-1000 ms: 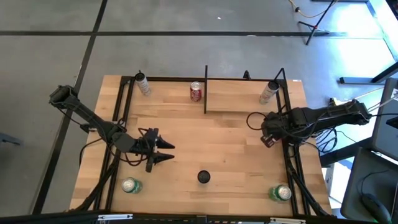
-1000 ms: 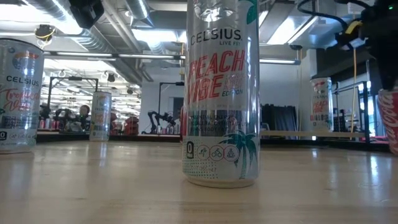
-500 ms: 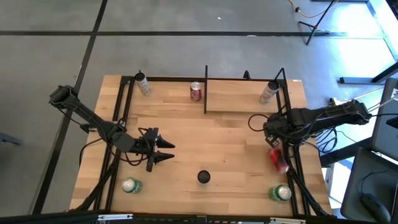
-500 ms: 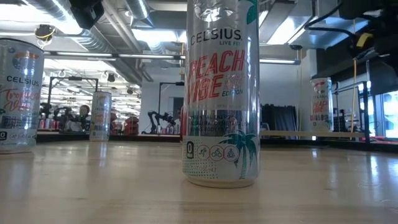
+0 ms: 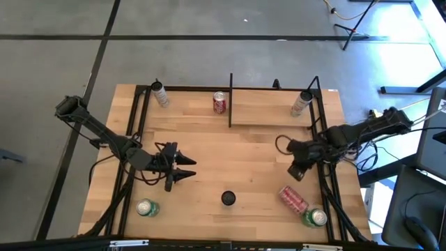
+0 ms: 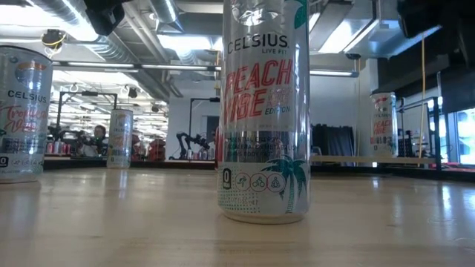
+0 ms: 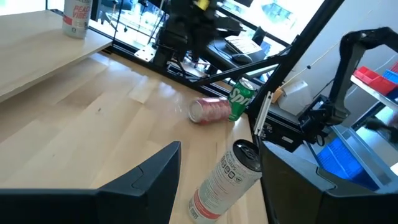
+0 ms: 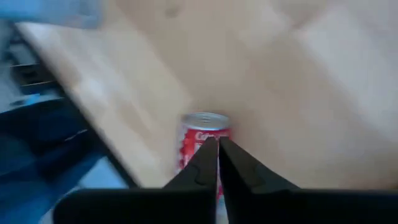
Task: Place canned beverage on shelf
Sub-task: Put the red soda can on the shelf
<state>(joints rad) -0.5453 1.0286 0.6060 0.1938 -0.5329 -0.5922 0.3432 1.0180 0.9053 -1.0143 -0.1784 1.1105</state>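
Note:
A red can (image 5: 293,199) lies on its side on the tabletop at the near right, next to an upright green can (image 5: 313,217). It also shows in the left wrist view (image 7: 208,110) and the right wrist view (image 8: 202,140). My right gripper (image 5: 296,171) is shut and empty, just on the far side of the red can (image 8: 217,149). The shelf (image 5: 272,115) stands at the far right and carries a silver can (image 5: 301,103). My left gripper (image 5: 187,170) is open and empty at the left of the table.
A tall Celsius can (image 5: 228,199) stands at the near middle and fills the low view (image 6: 263,111). Another red can (image 5: 219,102) stands at the far middle, a silver can (image 5: 160,94) at the far left, and a green can (image 5: 146,208) at the near left.
The red can was at my right gripper a second ago. It has fallen and moved toward the near edge, and now lies on its side by the green can. My right gripper has moved a little toward the near edge.

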